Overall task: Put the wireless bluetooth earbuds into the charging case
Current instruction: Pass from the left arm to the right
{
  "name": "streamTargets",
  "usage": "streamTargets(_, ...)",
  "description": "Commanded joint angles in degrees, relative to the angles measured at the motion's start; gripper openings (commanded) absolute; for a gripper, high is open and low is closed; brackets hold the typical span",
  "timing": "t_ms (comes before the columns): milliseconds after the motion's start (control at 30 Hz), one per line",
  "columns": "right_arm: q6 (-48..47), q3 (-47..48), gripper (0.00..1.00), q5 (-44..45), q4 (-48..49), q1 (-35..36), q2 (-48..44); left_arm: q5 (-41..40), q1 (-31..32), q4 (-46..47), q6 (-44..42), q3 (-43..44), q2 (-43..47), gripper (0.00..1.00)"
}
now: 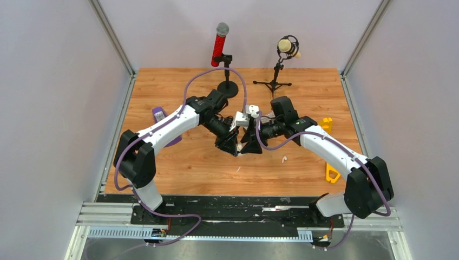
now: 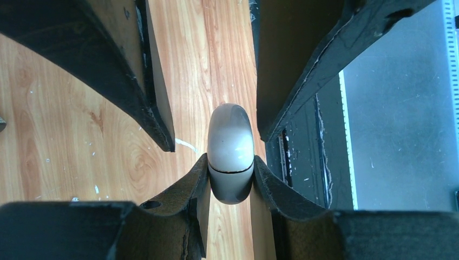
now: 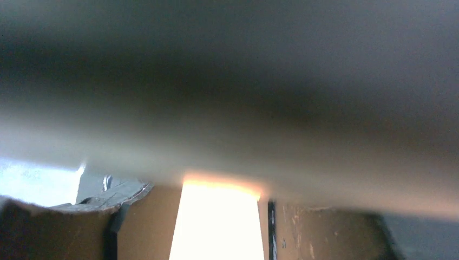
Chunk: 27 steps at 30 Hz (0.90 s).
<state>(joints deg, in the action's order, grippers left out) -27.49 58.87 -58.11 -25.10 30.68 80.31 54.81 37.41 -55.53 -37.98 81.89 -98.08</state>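
Observation:
My left gripper (image 2: 231,176) is shut on the charging case (image 2: 231,141), a smooth white-grey pebble held on edge, its lid seam closed. In the left wrist view my right gripper (image 2: 216,132) straddles the case's far end; one finger stands apart from it and the other close beside it. From above, both grippers meet over the table's middle, the left gripper (image 1: 231,147) beside the right gripper (image 1: 250,147), and they partly hide the case. The upper part of the right wrist view is filled by a blurred, mostly dark grey surface very close. A tiny white earbud (image 1: 284,159) lies on the wood to the right, and another small white piece (image 1: 238,169) lies nearer.
A red microphone (image 1: 220,46) and a cream microphone (image 1: 287,47) stand on stands at the back. A purple object (image 1: 158,115) lies at the left beside my left arm. Yellow pieces (image 1: 327,124) lie along the right edge of the wooden table (image 1: 178,162).

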Motion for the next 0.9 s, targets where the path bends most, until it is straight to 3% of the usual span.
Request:
streamTargets(0,1.9,0.3,0.51,2.3,0.6,0.8,1.5,2.6,0.6,3.2,1.4,1.3,4.4,0.13)
streamTargets(300,4.7,-2.6,0.56,-4.1,4.9,-0.3,-3.1,3.3,0.6,5.5,3.3,0.3,5.6,0.1)
streamTargets(500,6.1,-3.4,0.62,-9.7,5.5,-4.7,-3.1,3.4,0.6,5.8,3.2,-0.2,6.2,0.09)
streamTargets(867,6.8,-3.0,0.57,-11.5,5.6,-4.3,-1.7,3.6,0.6,6.0,3.6,-0.2,6.3,0.09)
